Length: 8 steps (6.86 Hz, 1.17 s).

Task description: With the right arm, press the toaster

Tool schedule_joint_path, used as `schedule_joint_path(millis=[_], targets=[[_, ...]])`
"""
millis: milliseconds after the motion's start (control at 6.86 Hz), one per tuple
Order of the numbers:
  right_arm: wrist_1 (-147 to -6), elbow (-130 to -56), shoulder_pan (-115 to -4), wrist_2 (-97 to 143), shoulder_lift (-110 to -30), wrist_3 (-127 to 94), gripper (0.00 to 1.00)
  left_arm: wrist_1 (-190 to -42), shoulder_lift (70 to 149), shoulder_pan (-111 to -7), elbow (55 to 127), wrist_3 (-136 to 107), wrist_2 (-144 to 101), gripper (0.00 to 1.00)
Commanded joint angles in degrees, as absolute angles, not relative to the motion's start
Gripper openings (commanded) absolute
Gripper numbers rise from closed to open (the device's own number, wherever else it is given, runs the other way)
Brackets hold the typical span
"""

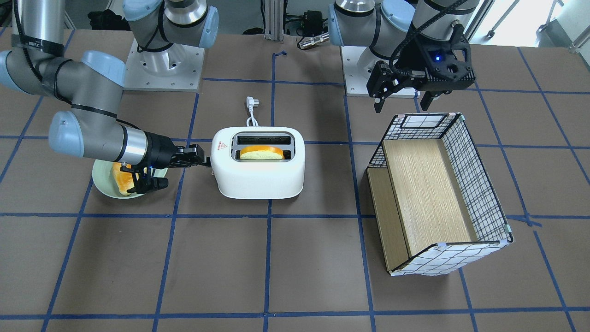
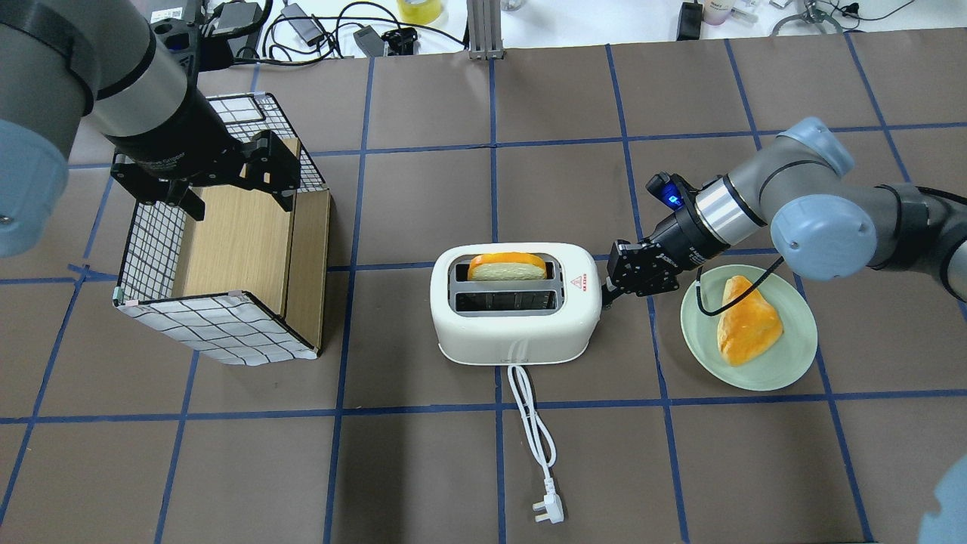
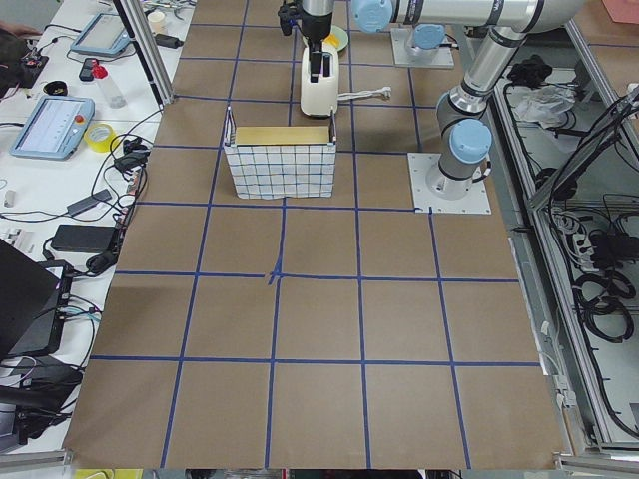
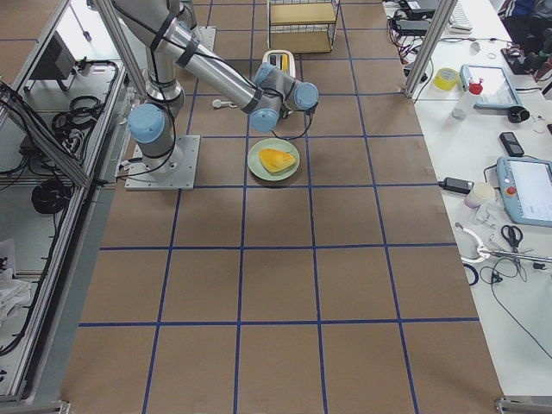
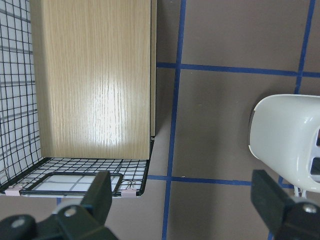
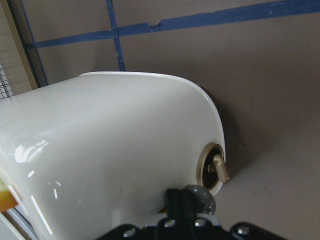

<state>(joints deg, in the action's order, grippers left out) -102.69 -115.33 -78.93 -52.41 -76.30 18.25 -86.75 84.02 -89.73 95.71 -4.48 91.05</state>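
White toaster (image 2: pixel 516 332) holds one bread slice (image 2: pixel 507 267), green plate (image 2: pixel 786 363) another.

Silver-grey right arm (image 2: pixel 755 193), pale-blue joint caps (image 2: pixel 820 238), black fingers (image 1: pixel 200 159), blue light (image 2: pixel 669 199)

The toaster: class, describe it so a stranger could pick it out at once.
On the brown table with blue tape lines, look near the middle, between the grid-patterned box and the green plate. The toaster stands there: alone white and rounded, two top slots, one holding bread, a white cord trailing.
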Motion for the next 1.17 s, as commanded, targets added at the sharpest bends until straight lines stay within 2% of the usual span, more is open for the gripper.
schedule_joint_path(millis=[0, 438, 875, 1021], targets=[[-102.5, -114.3, -78.9, -55.9, -78.5, 13.8, 0.0, -86.7, 84.0, -89.7, 95.7, -4.5, 91.1, 1.0], [-94.7, -103.7, -79.5, -65.7, -85.1, 5.9, 0.0, -86.7, 84.0, -89.7, 95.7, -4.5, 91.1, 1.0], [-82.0, -85.8, -83.0, -81.4, -86.6, 2.5, 0.0, -86.7, 84.0, -89.7, 95.7, -4.5, 91.1, 1.0], [-81.3, -82.2, -86.7, -85.8, -86.5, -0.6, 0.0, -86.7, 84.0, -89.7, 95.7, -4.5, 91.1, 1.0]])
